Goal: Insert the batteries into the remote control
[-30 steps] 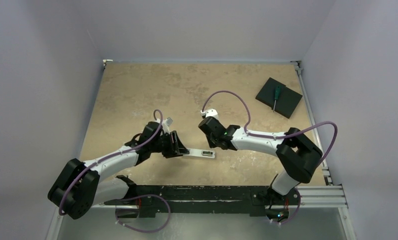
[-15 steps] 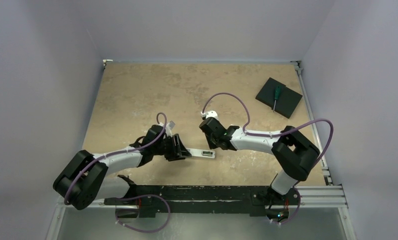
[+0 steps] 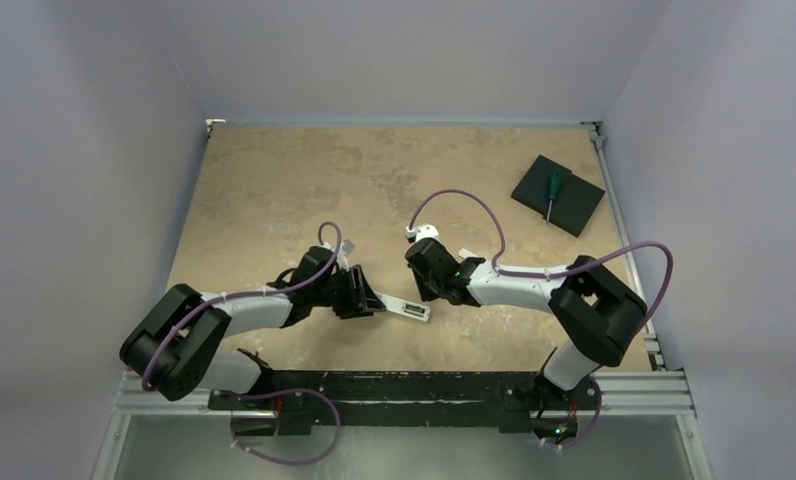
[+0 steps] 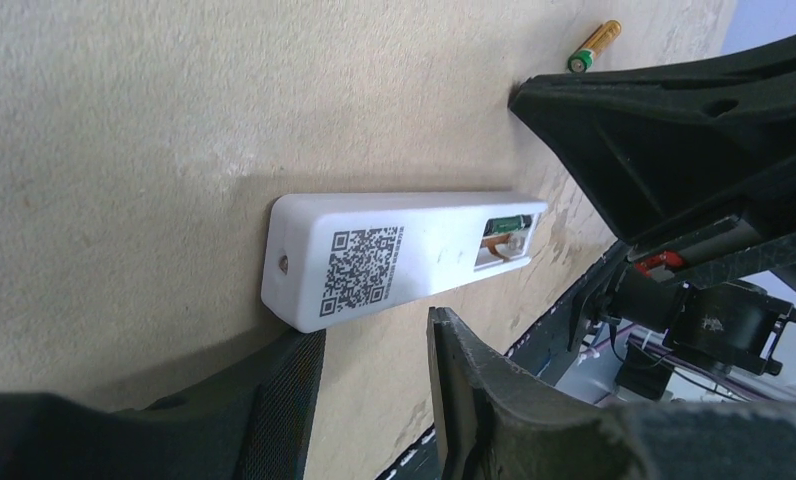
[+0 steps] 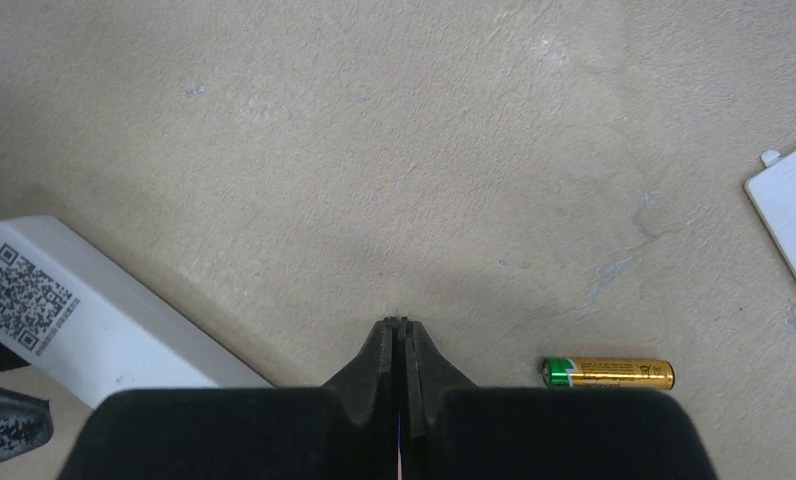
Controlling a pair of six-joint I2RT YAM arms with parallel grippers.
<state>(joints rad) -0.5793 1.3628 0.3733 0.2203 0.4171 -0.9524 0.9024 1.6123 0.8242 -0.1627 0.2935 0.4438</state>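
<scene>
Beside pressed-together R pincer (image 5: 399, 328): gold battery (image 5: 608, 373) on counter (image 5: 374, 150); L pincer (image 4: 377, 325) spread, remote (image 4: 394, 255) lying across its mouth.

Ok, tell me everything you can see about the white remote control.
The remote control is a slim, white, plastic-looking bar lying back-up on the tan table. A black QR code is printed near one end, whose end face has a small hole. Toward the other end the battery recess stands uncovered, with something green and coppery inside, too small to identify. The left gripper sits with fingers parted at the QR-code end; whether they pinch it is unclear.
</scene>
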